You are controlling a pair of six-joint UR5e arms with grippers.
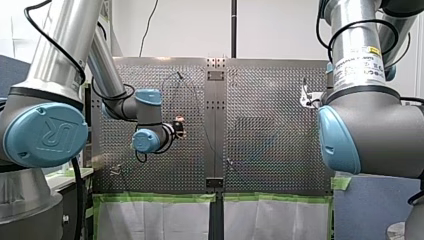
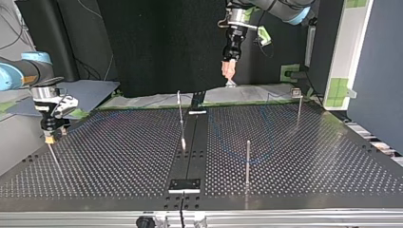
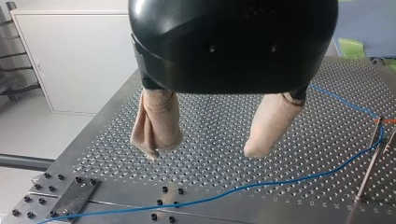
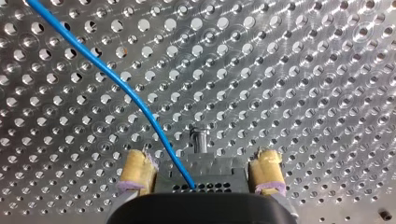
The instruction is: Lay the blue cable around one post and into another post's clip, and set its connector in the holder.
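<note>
My left pincer (image 3: 205,151) hangs raised, fingers spread apart; my right pincer (image 4: 201,161) sits low, fingers also apart.

My left arm's blue joint cap (image 1: 47,134) carries a "UR" logo. My right arm's white label (image 1: 361,62) is printed too small to read.

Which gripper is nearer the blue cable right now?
Right. The blue cable runs straight in to my right gripper, low at the table. My left gripper hangs open high above the table, the cable lying below it.
</note>
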